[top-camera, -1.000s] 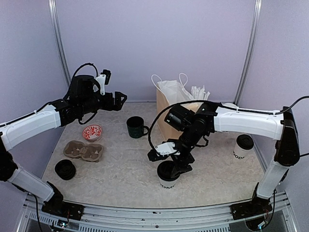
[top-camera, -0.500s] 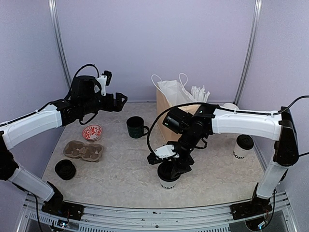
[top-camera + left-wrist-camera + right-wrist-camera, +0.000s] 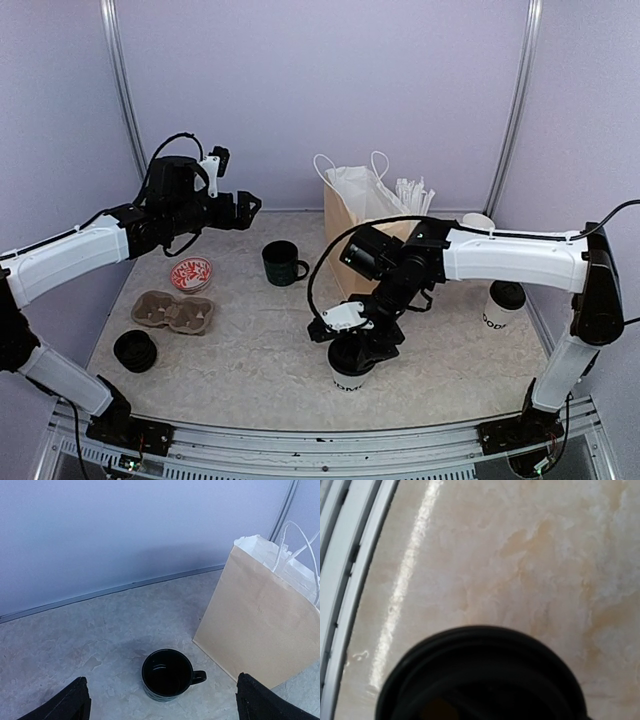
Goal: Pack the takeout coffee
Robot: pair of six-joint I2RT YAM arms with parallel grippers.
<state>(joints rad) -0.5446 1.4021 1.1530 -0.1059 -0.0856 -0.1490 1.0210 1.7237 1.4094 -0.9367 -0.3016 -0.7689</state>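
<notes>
Rail (image 3: 300, 438) of pale metal runs along the near edge of the table (image 3: 250, 350). The first takeout coffee (image 3: 347, 380) stands upright close behind it, a little right of the middle, white with black lettering and a black lid. The right gripper (image 3: 352, 348) is down over that lid from above. The right wrist view shows only the lid's dark dome close beneath the lens, so I cannot tell whether the jaws press the cup or merely flank it.

Left of this cup lies a broad bare stretch of mottled beige surface. It is bounded further left by a stack of black lids (image 3: 135, 350) and a cardboard cup carrier (image 3: 175, 312). The second takeout coffee (image 3: 503, 303) stands upright near the table's right edge.

Further back sit a red-patterned dish (image 3: 190, 273) and a dark green mug (image 3: 283, 264). The mug stands apart from the brown paper bag (image 3: 345, 235), which is upright with white handles, just behind the right arm. The left gripper (image 3: 247, 206) hangs high over the back left, spread wide and empty. In its wrist view its fingers (image 3: 75, 700) frame the mug from above. Lilac walls (image 3: 300, 90) close the back and sides.
</notes>
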